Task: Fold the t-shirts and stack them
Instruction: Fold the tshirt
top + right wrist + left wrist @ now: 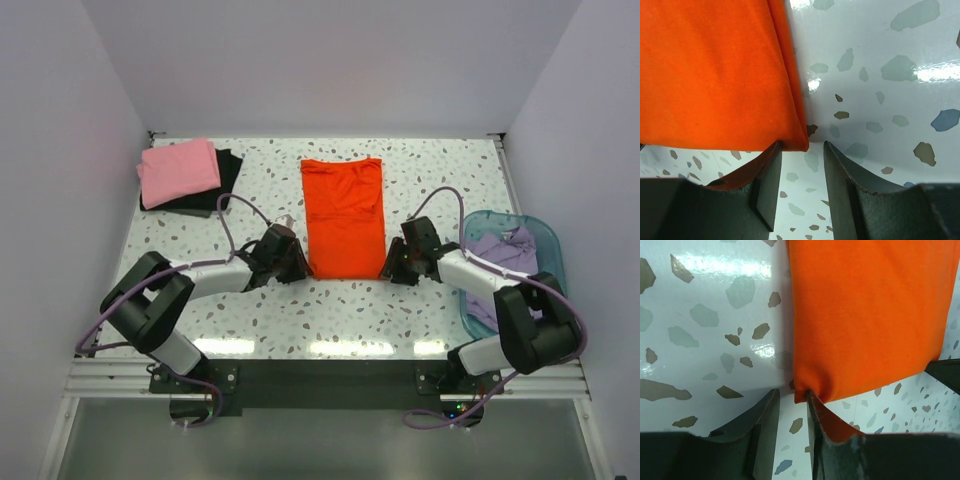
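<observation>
Left fingers point(765, 435), right fingers point(850, 195), orange-red t-shirt point(343, 215) corners

Reads as soft matt cloth, fine-woven, on orange-red t-shirt point(865, 305); same matt cloth on pink t-shirt point(178, 170), black t-shirt point(230, 172), lavender t-shirt point(505, 250); glossy smooth speckled tabletop point(705, 300) w/ glare; translucent blue plastic basket point(545, 228); matt dark right gripper point(801, 145), edges rough.
</observation>
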Robot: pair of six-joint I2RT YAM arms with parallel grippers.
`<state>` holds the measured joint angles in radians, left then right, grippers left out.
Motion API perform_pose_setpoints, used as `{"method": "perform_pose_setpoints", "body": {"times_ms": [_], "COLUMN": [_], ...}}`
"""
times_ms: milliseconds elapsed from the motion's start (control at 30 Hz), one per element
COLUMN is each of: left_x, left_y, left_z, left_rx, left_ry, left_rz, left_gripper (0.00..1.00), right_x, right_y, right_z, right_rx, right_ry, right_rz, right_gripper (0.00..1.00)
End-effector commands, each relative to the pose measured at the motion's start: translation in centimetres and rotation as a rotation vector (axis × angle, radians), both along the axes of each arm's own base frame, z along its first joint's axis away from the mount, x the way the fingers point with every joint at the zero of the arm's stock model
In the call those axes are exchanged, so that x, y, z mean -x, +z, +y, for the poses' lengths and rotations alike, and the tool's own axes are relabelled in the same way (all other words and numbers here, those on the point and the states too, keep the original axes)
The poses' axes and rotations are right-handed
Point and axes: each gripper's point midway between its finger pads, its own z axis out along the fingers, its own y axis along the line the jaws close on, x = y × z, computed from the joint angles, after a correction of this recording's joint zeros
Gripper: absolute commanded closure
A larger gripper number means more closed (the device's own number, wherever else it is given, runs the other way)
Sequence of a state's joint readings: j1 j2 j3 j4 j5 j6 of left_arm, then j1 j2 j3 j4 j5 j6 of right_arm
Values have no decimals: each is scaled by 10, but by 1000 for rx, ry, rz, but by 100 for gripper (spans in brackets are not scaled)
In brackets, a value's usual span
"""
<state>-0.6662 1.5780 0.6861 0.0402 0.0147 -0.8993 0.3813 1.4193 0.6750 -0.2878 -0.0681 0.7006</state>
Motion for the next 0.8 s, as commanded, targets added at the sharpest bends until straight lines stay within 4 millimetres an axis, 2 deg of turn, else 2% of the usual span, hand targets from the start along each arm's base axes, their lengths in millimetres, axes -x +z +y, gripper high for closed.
{"method": "perform_pose_setpoints", "body": {"times_ms": [0, 200, 300, 400, 533, 667, 767], "left_x": [-4, -7, -8, -8, -7, -9, -8], "left_y": [-1, -3, -4, -8, -7, 0, 6], "left_z": [-7, -10, -10, -11, -10, 1, 8], "left_rx": [10, 21, 22, 18, 18, -21, -43], "left_ry": [-1, 2, 3, 8, 9, 38, 42], "left_rz": [-22, -29, -28, -21, -15, -35, -43], "left_gripper": [66, 66, 69, 80, 100, 100, 100], "right_x": [-6, -7, -8, -8, -7, -6, -4], "right_y": [-5, -8, -9, -10, -12, -12, -10], "right_z": [0, 2, 2, 3, 2, -2, -5], "right_rx": [2, 1, 1, 1, 5, 24, 39], "right_ry": [-23, -20, -20, -20, -22, -24, -22], "right_rz": [-24, -22, -20, -20, -14, -9, -5], "right_gripper": [58, 60, 64, 73, 87, 99, 100]}}
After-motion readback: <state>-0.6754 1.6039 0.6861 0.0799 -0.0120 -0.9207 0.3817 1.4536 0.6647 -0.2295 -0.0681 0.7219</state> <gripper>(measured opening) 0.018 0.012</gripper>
